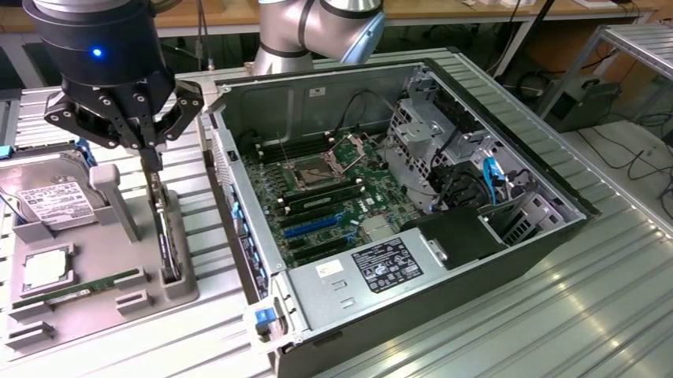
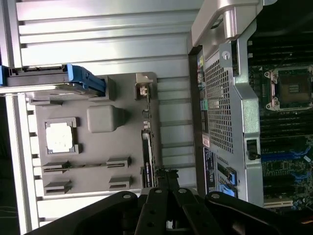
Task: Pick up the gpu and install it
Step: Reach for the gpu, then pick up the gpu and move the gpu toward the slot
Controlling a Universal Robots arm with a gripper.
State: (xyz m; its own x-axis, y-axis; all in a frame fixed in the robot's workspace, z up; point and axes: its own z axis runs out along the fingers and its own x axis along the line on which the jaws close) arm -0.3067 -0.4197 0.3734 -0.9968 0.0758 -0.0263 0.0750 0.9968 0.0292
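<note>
Ribbed metal surface, open computer case lying on it, motherboard up. Grey tray just beside case, on the exterior view's left. Gpu standing on edge in tray slot, at the tray side nearest the case. Fingers directly above, pinched fully together on nothing. Hard drive at tray's far corner.

Robotics lab: aluminium-profile bench, open PC case, workbenches behind.

One gpu, one hard drive, one processor, one memory stick, one case
</note>
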